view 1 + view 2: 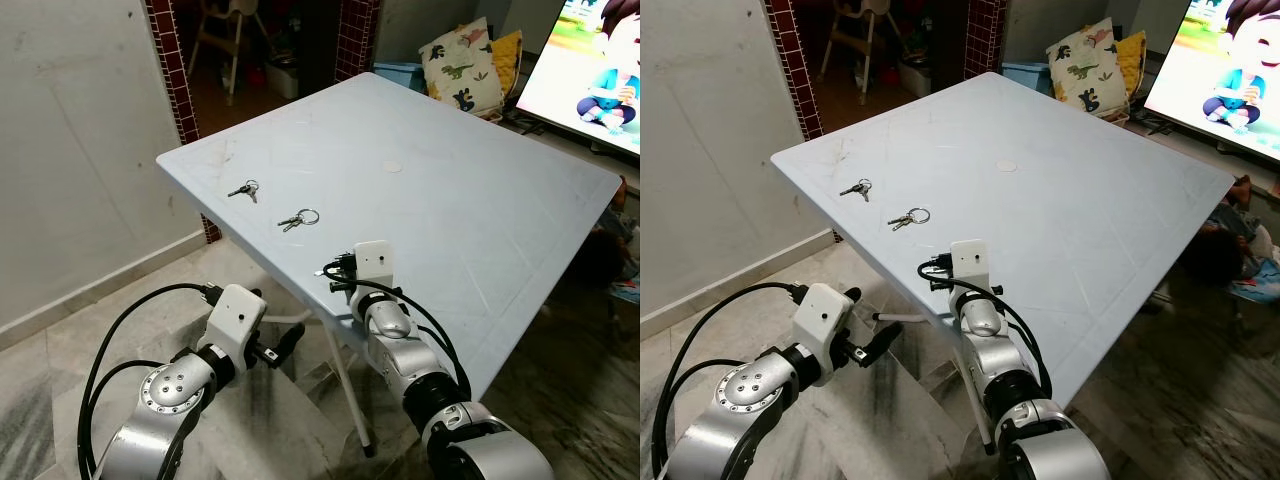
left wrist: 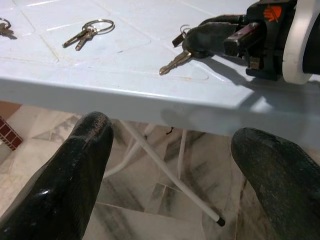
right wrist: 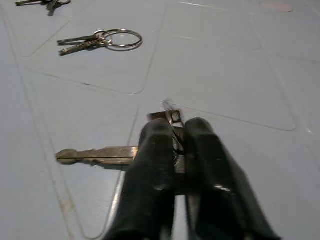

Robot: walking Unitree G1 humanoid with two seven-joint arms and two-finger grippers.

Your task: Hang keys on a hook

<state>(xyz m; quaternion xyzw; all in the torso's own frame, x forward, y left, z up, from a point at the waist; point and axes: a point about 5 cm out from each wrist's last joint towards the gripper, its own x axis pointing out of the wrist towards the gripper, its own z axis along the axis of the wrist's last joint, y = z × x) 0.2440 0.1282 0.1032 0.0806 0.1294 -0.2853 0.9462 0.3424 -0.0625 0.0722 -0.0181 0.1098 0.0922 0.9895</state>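
Right pincer (image 3: 172,150) clamped on a key (image 3: 97,154) at the table (image 1: 480,220) edge. Two more key bunches (image 1: 298,218) lie just beyond it. Left pincer (image 2: 170,165) wide apart, below the table edge.

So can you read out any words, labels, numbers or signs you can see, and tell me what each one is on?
No readable text anywhere.
An orange mark on the right gripper, seen from the left wrist, is too blurred to read.
The screen shows a cartoon, no words.
The keys held by the right gripper and the table carry no legible markings.
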